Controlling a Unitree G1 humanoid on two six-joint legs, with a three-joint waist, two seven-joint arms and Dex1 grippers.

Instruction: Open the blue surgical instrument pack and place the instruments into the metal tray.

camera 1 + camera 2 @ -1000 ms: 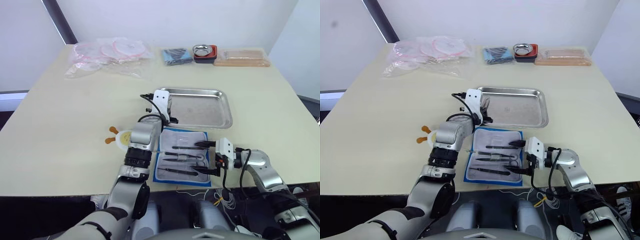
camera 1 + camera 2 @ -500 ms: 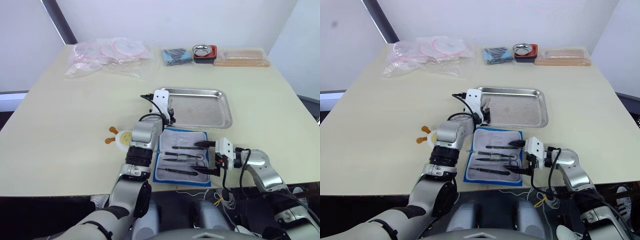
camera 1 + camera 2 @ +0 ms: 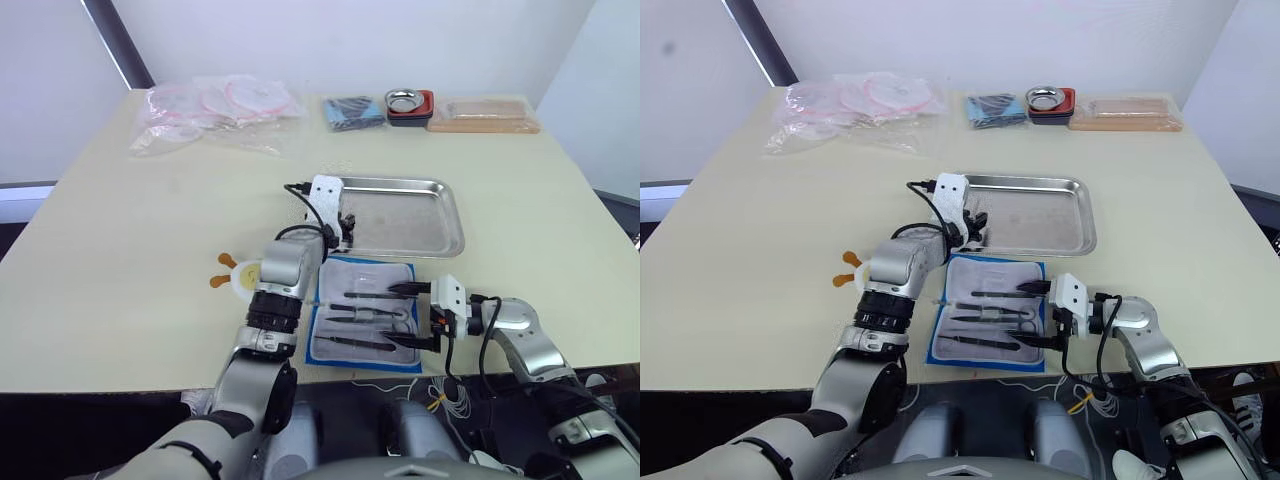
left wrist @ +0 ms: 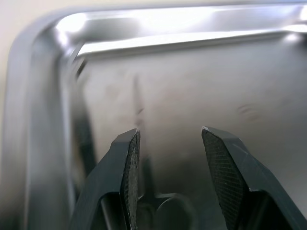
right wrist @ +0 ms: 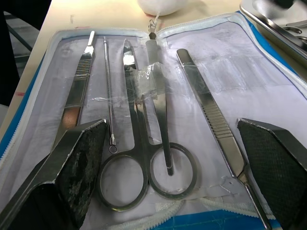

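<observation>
The blue surgical instrument pack (image 3: 330,352) lies open near the table's front edge, its pale lining up. Several instruments rest in it: ring-handled scissors (image 5: 139,158), tweezers (image 5: 211,120) and slim straight tools (image 5: 79,86). My right gripper (image 3: 400,315) is open wide at the pack's right edge, its fingers (image 5: 72,163) straddling the scissors' handles. Just beyond the pack is the metal tray (image 3: 455,235). My left gripper (image 3: 345,228) hovers open over its near-left corner (image 4: 43,96). A ring-handled instrument (image 4: 165,208) lies on the tray floor below its fingertips.
Clear plastic bags (image 3: 215,110) lie at the back left. Along the back edge are a dark-blue bundle (image 3: 353,112), a small steel bowl with a red-black base (image 3: 409,103) and a tan box (image 3: 485,115). A small yellow-white object (image 3: 240,277) sits left of the pack.
My left gripper has shifted slightly farther over the tray's corner. The right gripper and the pack have stayed where they were.
</observation>
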